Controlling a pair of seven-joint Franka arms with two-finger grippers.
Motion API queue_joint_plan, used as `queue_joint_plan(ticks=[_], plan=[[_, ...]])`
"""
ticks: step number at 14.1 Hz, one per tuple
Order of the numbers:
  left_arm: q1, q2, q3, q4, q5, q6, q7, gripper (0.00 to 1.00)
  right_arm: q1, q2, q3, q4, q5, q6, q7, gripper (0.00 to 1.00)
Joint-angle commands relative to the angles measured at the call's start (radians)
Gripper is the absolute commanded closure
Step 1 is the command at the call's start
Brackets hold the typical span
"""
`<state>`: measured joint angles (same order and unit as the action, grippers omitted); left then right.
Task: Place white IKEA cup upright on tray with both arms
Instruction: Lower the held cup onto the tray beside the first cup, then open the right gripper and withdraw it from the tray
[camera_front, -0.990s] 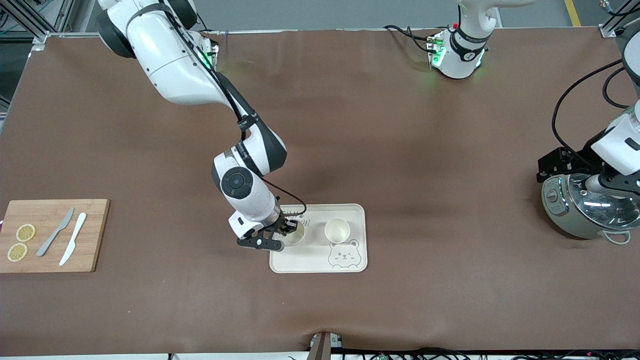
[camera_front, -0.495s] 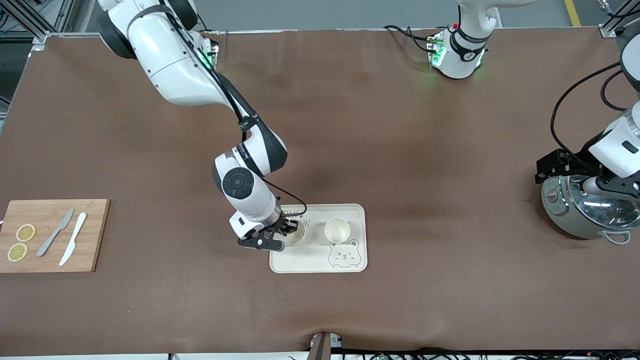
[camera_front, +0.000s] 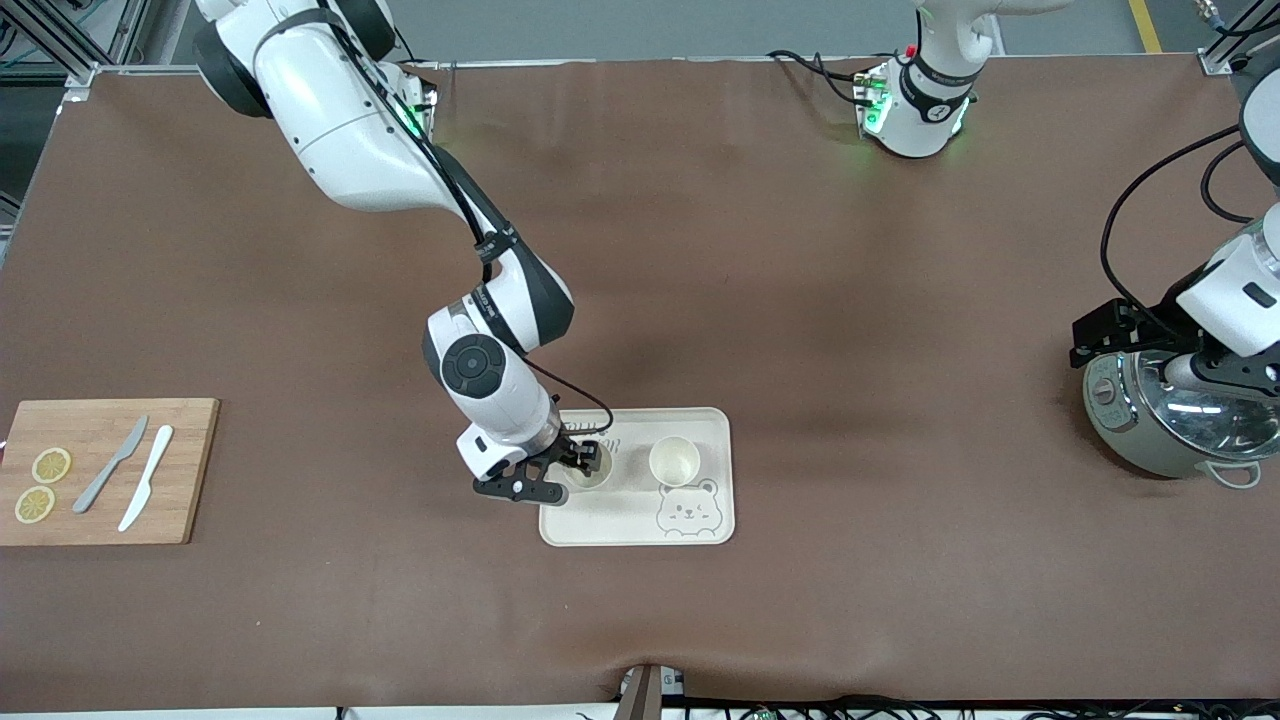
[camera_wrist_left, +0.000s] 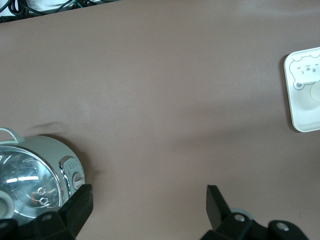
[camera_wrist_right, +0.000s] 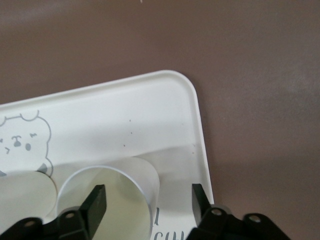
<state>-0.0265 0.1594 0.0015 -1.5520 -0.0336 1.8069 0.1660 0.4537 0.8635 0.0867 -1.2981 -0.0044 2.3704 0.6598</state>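
Note:
The cream tray (camera_front: 620, 510) with the bear drawing lies mid-table, nearer the front camera. Two white cups stand upright on it: one (camera_front: 674, 460) above the bear face, one (camera_front: 592, 470) at the end toward the right arm. My right gripper (camera_front: 583, 461) is open low over that second cup. In the right wrist view the gripper (camera_wrist_right: 147, 194) has one finger over the cup's (camera_wrist_right: 107, 200) mouth and the other outside its wall, above the tray (camera_wrist_right: 125, 115). My left gripper (camera_front: 1200, 372) is open and empty (camera_wrist_left: 148, 196) over the rice cooker.
A grey-green rice cooker (camera_front: 1175, 420) with a glass lid stands at the left arm's end and shows in the left wrist view (camera_wrist_left: 30, 175). A wooden cutting board (camera_front: 100, 470) with two knives and lemon slices lies at the right arm's end.
My right gripper's fingers have spread and shifted slightly at the cup on the tray. The left arm has stayed in place by the rice cooker.

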Motion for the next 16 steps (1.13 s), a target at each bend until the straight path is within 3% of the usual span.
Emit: queue_joint_plan(ticks=[1, 5, 11, 16], plan=[[-0.003, 0.0, 0.0, -0.002, -0.012, 0.009, 0.012, 0.0, -0.009, -0.052, -0.004, 0.002, -0.016, -0.04, 0.021, 0.0], [-0.007, 0.006, 0.0, 0.0, -0.012, 0.009, 0.006, 0.0, -0.012, -0.167, -0.004, 0.006, -0.016, -0.221, 0.021, 0.0], [-0.009, 0.0, -0.005, -0.002, -0.015, -0.001, 0.004, 0.0, -0.045, -0.423, -0.004, -0.004, -0.014, -0.578, 0.008, 0.0], [-0.003, 0.003, -0.008, 0.003, -0.022, 0.0, 0.017, 0.0, -0.202, -0.63, -0.002, -0.046, -0.009, -0.802, -0.271, 0.0]])
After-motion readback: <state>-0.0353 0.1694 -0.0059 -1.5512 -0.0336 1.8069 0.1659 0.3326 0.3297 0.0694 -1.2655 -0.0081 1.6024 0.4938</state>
